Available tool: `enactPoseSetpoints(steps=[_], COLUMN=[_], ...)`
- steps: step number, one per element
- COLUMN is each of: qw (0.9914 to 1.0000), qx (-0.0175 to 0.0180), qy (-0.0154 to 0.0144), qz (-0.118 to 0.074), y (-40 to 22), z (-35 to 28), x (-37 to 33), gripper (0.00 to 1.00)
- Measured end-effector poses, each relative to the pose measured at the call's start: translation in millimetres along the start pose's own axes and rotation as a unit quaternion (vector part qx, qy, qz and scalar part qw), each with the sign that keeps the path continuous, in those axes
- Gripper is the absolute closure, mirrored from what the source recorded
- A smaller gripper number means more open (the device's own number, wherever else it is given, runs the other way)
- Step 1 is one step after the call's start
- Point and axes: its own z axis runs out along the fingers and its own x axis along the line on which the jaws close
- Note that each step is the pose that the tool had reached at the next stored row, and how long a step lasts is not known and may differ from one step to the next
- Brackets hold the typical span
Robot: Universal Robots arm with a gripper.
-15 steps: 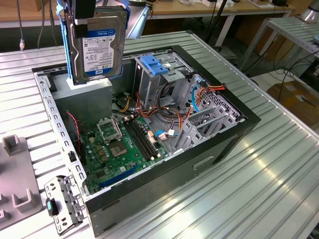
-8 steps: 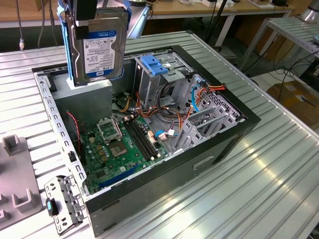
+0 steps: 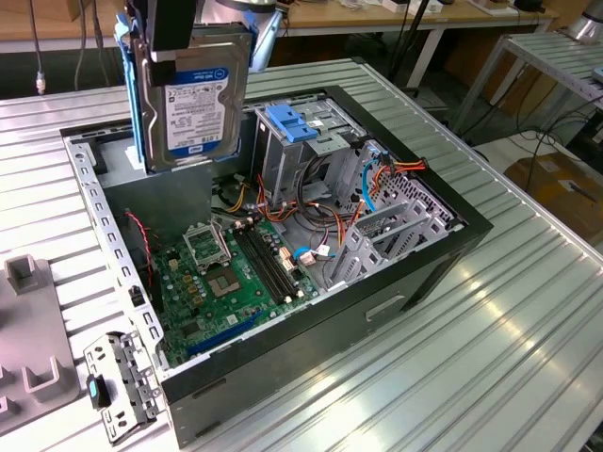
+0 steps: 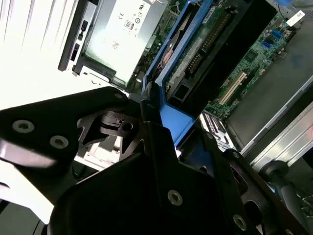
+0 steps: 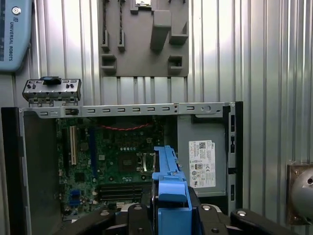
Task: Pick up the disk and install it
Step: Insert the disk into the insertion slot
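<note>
The disk [image 3: 195,99], a grey hard drive in blue carrier rails, hangs upright above the back corner of the open computer case [image 3: 429,273], at the exterior view's left. My gripper [image 3: 175,40] is shut on its top edge. In the first wrist view the disk's blue rail [image 5: 168,188] sticks out from the gripper [image 5: 168,213], over the motherboard [image 5: 122,161]. The second wrist view shows the disk's green circuit side [image 4: 205,46] and blue rail held in the black fingers [image 4: 146,115]. The grey drive cage with a blue latch [image 3: 297,124] stands inside the case, to the disk's right in the exterior view.
Orange and blue cables [image 3: 377,174] run beside the cage. The power supply [image 5: 201,164] lies below the disk. A grey fixture [image 3: 28,377] and a metal bracket panel [image 3: 118,384] lie on the ribbed table at the exterior view's left. A second table [image 3: 556,52] stands at the right.
</note>
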Motion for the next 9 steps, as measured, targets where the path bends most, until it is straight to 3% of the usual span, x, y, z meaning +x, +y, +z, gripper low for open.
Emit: enactPoseSetpoints(steps=[4, 9], qw=[1.0, 1.0], qx=[0.0, 0.0], qy=[0.0004, 0.0006], qz=[0.0, 0.0], y=[-0.4, -3.2], z=[-0.6, -0.4], x=[13.0, 16.2], gripper=[0.63, 0.63])
